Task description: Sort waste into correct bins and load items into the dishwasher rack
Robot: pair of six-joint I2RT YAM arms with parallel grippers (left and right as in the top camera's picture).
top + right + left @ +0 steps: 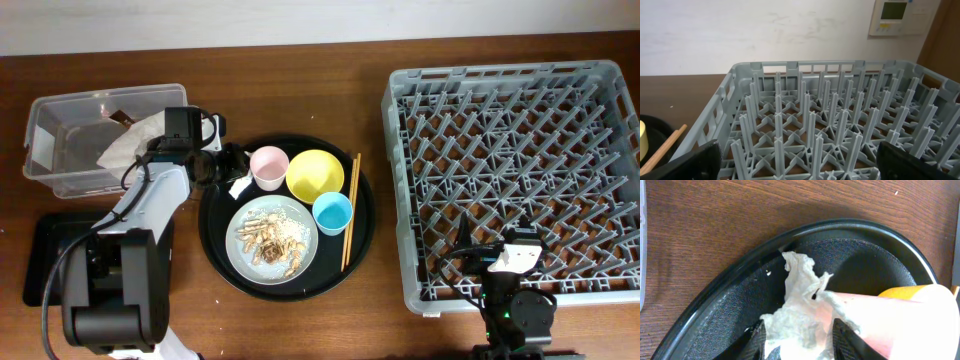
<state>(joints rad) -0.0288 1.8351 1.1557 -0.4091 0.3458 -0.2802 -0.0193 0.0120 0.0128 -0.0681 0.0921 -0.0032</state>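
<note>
The left gripper [800,332] is seen at the bottom of the left wrist view, with its two black fingers [756,342] set closely on both sides of the crumpled white napkin [800,305]. The napkin fills the gap between them but is not yet pinched, and the tips are cut by the frame edge. The napkin lies on the round black tray [730,300], touching the pink cup [890,322] at the lower right.

In the overhead view, the tray is placed in the middle of the worktop [300,90]. On it the yellow bowl [315,173], the light-blue cup [332,212], the chopsticks [351,205] and the grey-blue plate [247,263] with food scraps [268,238] are found. The clear tub [70,140] stands at the upper left, and the shallow black tray [45,265] at the lower left, partly covered by the left arm.

The dishwasher rack [840,120] fills the right side. The right gripper [800,162] is held at its lower edge, fingers spread wide and holding nothing.
</note>
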